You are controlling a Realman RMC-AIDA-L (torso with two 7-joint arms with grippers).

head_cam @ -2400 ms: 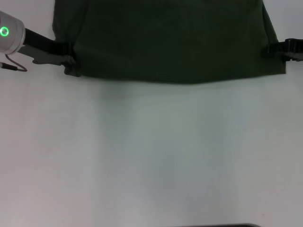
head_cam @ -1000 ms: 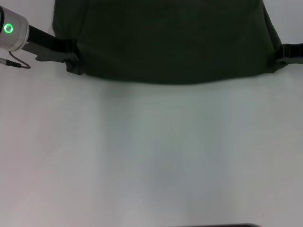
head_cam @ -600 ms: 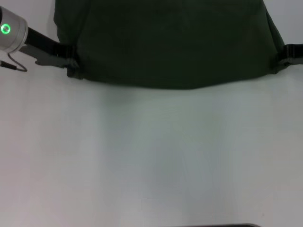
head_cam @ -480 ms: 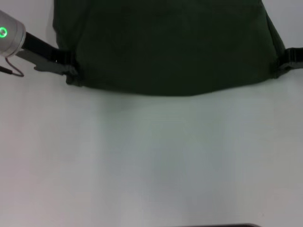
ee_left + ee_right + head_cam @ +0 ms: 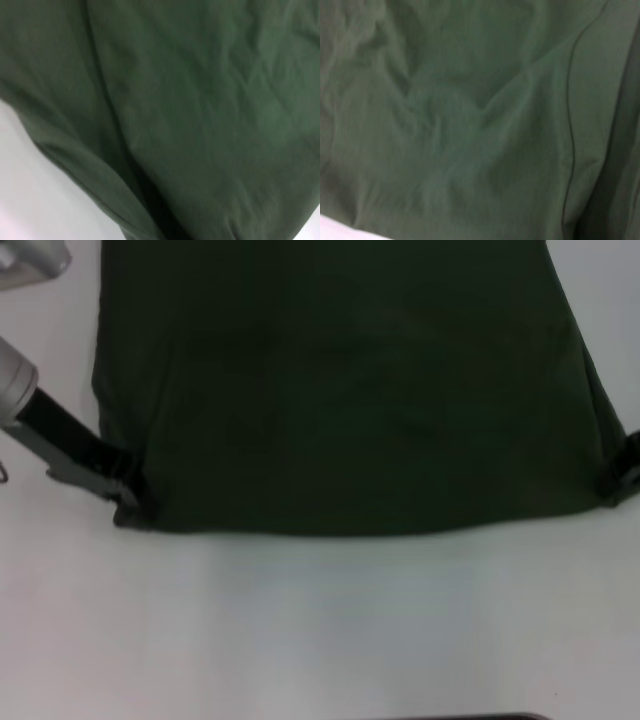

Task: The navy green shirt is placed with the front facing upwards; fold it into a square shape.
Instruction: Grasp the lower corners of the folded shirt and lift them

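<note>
Only head view shows both grippers (image 5: 128,492) (image 5: 612,485) gripping the navy green shirt (image 5: 350,390).

Dark olive-green shirt on white.
The navy green shirt (image 5: 350,390) is plain, unpatterned dark green; the table (image 5: 330,630) is white; the left gripper (image 5: 122,488) black.

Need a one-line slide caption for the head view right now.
Left gripper and right gripper pinch the near corners of the dark olive-green cotton shirt over the white table.
</note>
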